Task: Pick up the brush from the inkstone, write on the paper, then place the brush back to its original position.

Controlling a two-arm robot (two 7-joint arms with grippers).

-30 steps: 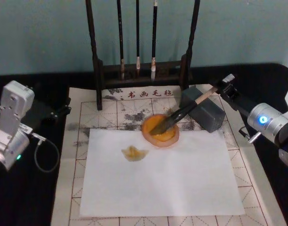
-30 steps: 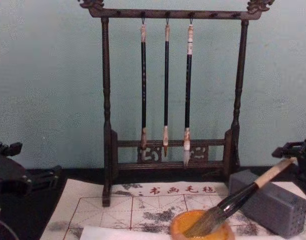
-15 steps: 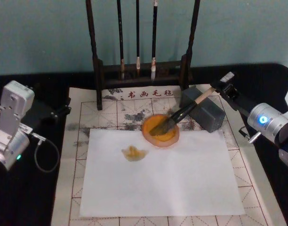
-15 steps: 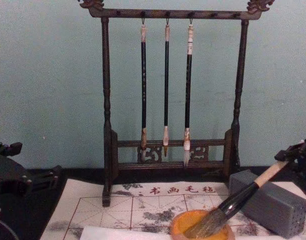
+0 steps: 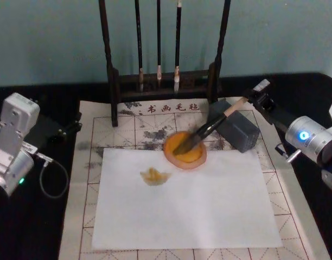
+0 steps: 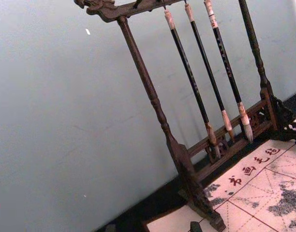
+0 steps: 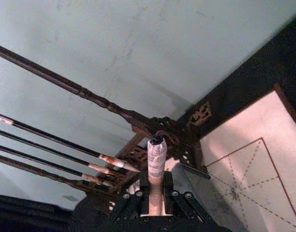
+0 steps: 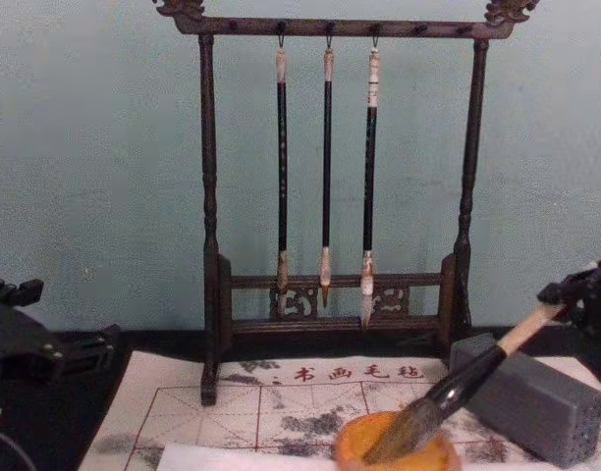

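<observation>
Closed on the white-wrapped top of the brush (image 5: pixel 209 130), my right gripper (image 5: pixel 251 99) sits at the far right of the table, above the far end of the grey block (image 5: pixel 239 132). The right wrist view shows the handle held between my black fingers (image 7: pixel 133 199), its wrapped end sticking out beyond them.

My left gripper (image 5: pixel 68 130) is parked off the left edge of the mat (image 5: pixel 87 179), well apart from everything else.

That mat is pale felt with a red grid, ink stains and a row of printed characters along its far edge. At the back of it stands the dark wooden rack (image 8: pixel 210 196), with three thin brushes (image 8: pixel 326 167) hanging side by side from its top bar. Nearer to me a white sheet of paper (image 5: pixel 187 206) lies flat on the mat. The block lies just beyond the paper's far edge, at its right end.

The brush slants down and to the left from my gripper, crossing over the block; I cannot tell whether it touches it. Its dark bristles reach into the round orange inkstone (image 5: pixel 201 157), which sits on the paper's far edge. In the chest view the tuft's tip reaches into the left part of the inkstone.

A small yellow mark is on the paper, to the left of the inkstone
</observation>
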